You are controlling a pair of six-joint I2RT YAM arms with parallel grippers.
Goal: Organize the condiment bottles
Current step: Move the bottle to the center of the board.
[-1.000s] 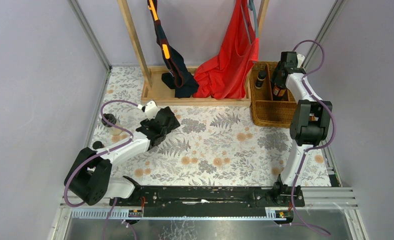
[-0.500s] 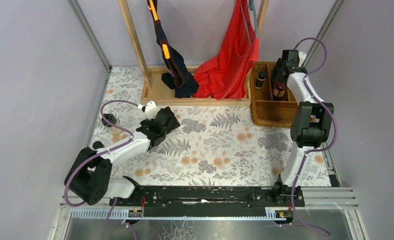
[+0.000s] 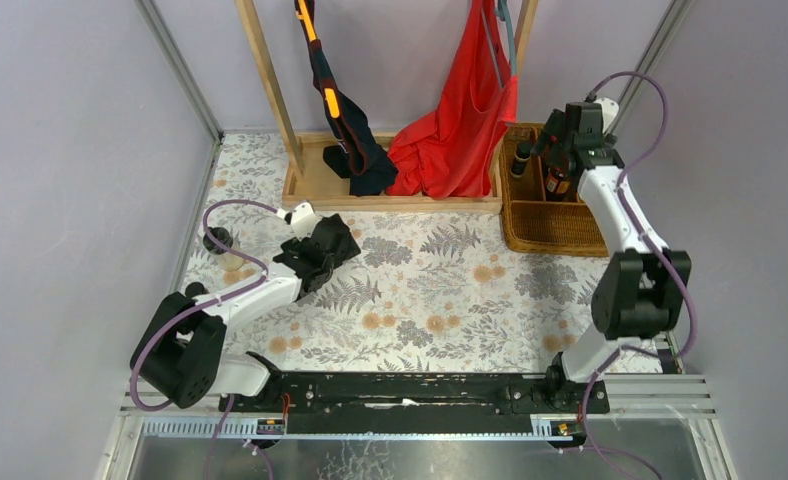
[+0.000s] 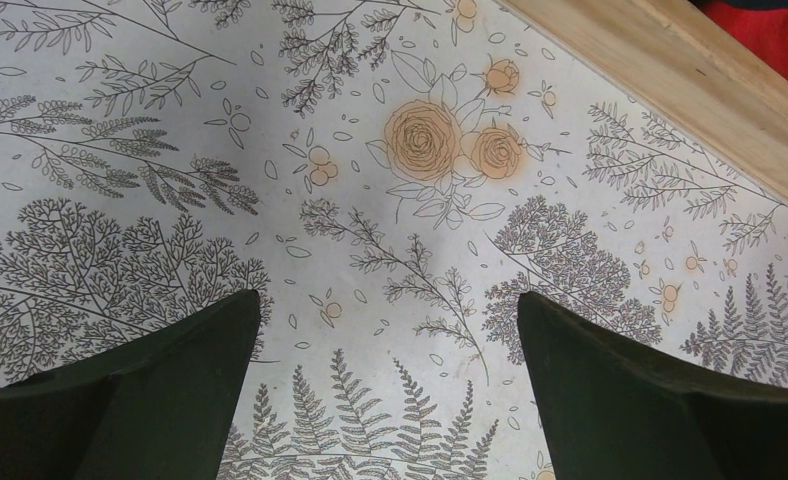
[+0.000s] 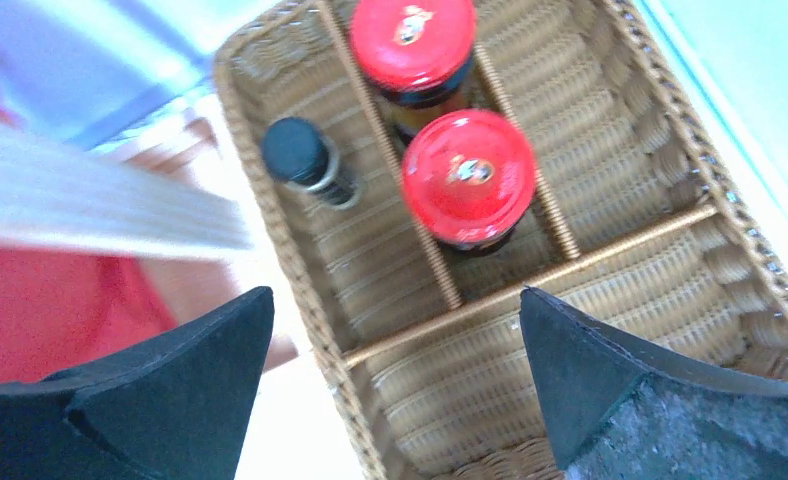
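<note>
On the floral counter point(image 3: 440, 290), the wicker basket point(image 3: 555, 240) at the far right is found partly filled. Two red-lidded jars point(image 5: 468, 175) are set in one compartment, with a dark black-capped bottle point(image 5: 305, 160) in the next. Two black-capped bottles are left at the counter's left edge (others may be hidden). The right jaws are held wide and empty above the basket, and the left jaws likewise over the counter.
</note>
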